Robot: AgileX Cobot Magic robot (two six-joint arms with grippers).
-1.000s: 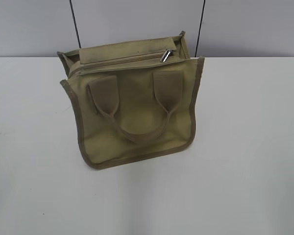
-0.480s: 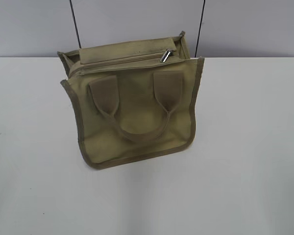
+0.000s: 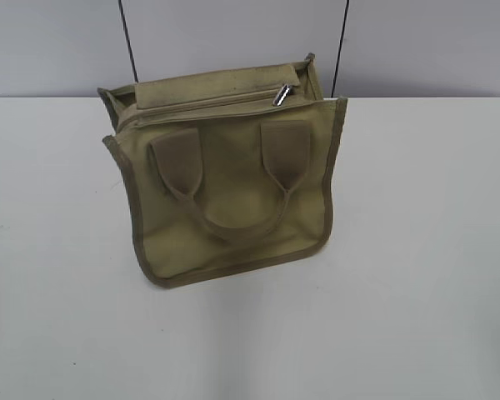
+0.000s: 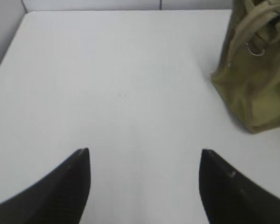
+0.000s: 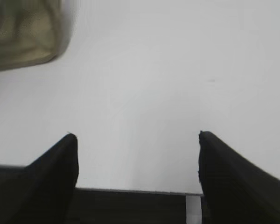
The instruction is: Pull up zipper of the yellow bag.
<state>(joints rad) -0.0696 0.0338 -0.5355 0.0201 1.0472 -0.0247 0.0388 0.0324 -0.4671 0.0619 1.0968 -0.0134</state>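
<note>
The yellow bag (image 3: 225,179) is a khaki canvas tote with olive trim. It stands on the white table in the middle of the exterior view, its looped handle hanging down its front. The zipper (image 3: 208,107) runs along its top edge, with the silver pull tab (image 3: 281,95) at the right end. A corner of the bag shows at the right edge of the left wrist view (image 4: 259,74) and at the top left of the right wrist view (image 5: 23,32). My left gripper (image 4: 144,151) is open and empty over bare table. My right gripper (image 5: 137,135) is open and empty near the table's front edge.
The white table (image 3: 425,250) extends on both sides of the bag. A grey panelled wall (image 3: 233,42) stands close behind the bag. The table's front edge (image 5: 130,190) shows dark below my right gripper. Neither arm shows in the exterior view.
</note>
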